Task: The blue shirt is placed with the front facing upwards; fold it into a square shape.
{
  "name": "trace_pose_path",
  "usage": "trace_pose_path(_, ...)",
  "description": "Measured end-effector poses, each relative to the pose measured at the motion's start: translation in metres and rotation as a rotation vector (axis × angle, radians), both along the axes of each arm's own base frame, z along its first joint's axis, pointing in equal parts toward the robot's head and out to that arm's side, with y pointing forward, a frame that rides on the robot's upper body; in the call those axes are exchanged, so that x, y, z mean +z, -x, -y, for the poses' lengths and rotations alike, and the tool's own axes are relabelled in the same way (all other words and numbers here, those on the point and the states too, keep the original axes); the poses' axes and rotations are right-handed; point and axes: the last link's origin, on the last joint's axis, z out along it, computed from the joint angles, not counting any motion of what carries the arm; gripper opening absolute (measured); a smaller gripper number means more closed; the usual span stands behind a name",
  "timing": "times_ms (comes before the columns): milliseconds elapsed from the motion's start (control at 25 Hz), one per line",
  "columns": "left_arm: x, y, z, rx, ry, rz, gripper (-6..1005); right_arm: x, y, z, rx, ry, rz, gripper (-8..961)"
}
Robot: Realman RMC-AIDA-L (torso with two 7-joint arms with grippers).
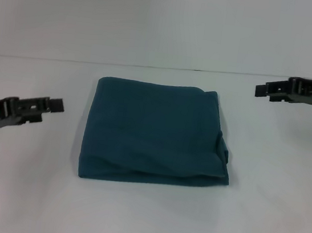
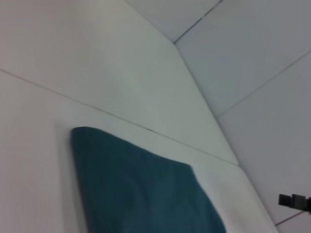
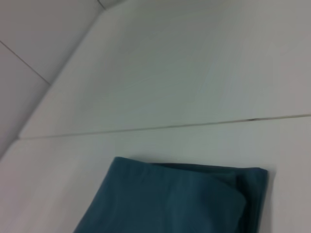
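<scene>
Blue shirt (image 1: pixel 156 134): 1 item, folded into a compact, roughly square bundle, lying flat at the centre of the white worktop (image 1: pixel 142 218). Plain teal cloth faces up; layered edges show along the near side and the right side.

Left gripper (image 1: pixel 54 105): held above the worktop, well apart from the shirt's left edge. Fingers: cannot tell how far open; nothing held.

Right gripper (image 1: pixel 261 89): held off the shirt's far right corner, clear of it. Fingers: cannot tell; nothing held.
</scene>
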Motion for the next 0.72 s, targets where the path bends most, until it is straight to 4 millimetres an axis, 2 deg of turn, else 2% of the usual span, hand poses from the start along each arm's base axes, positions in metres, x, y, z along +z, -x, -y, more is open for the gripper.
trace_pose_path(200, 0.001, 0.012, 0.008, 0.019, 0.025, -0.073, 933, -0.008, 0.021, -0.014, -0.007, 0.059, 0.113, 564)
trace_pose_path(360, 0.003, 0.013, 0.011, 0.016, 0.041, -0.093, 932, -0.018, 0.033, -0.021, -0.034, 0.086, 0.16, 564)
trace_pose_path(720, 0.014, 0.01, 0.018, -0.001, 0.01, -0.025, 933, -0.063, 0.031, -0.032, -0.147, 0.067, 0.215, 559)
